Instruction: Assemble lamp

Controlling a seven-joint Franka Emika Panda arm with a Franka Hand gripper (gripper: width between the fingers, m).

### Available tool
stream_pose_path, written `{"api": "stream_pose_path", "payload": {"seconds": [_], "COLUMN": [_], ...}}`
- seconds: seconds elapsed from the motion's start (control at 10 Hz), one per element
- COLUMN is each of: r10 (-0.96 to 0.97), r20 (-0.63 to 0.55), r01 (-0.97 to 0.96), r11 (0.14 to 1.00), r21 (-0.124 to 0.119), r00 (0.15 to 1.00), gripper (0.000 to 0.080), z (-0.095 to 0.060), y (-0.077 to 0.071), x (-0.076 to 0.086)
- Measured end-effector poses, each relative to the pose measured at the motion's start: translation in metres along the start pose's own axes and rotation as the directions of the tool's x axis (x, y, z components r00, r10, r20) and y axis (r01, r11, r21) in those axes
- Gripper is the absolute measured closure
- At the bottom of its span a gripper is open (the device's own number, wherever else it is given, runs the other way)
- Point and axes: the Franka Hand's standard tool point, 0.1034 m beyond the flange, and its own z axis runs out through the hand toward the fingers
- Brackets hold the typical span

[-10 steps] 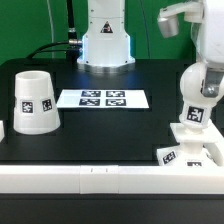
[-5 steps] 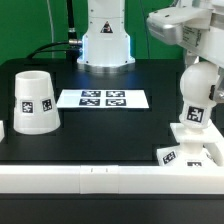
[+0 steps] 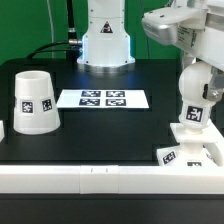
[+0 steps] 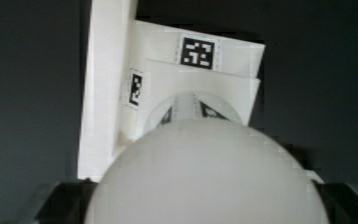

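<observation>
The arm had moved only slightly since a second earlier, while the gripper (image 3: 198, 98) stayed low at the exterior view's right, reaching straight down onto the bulb (image 3: 192, 117). The bulb stood upright on the base (image 3: 190, 150); the shade (image 3: 35, 102) sat well apart at the left. In the wrist view, the bulb's round head filled the gap between the dark fingers (image 4: 59, 200), with the jaws clamped on it.

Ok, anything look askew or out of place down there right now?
Nothing stands out. The bulb stands upright on the base by the rail, with the hand around its head. The shade stands level, apart, on the exterior view's left, and the marker board lies flat.
</observation>
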Motion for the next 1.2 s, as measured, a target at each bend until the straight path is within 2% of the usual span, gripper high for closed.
{"api": "stream_pose_path", "payload": {"seconds": [0.2, 0.4, 0.7, 1.2], "r10": [0.044, 0.238, 0.526, 0.747], "r20": [-0.001, 0.01, 0.0, 0.01], "r01": [-0.044, -0.238, -0.525, -0.746], "r11": [0.999, 0.971, 0.849, 0.663], "r21": [0.002, 0.032, 0.05, 0.053], "r00": [0.999, 0.971, 0.85, 0.665], "gripper": [0.0223, 0.0223, 0.0222, 0.0222], "z": [0.0, 0.001, 0.001, 0.002], "y": [0.0, -0.006, -0.007, -0.007], "x": [-0.001, -0.008, -0.011, -0.01]}}
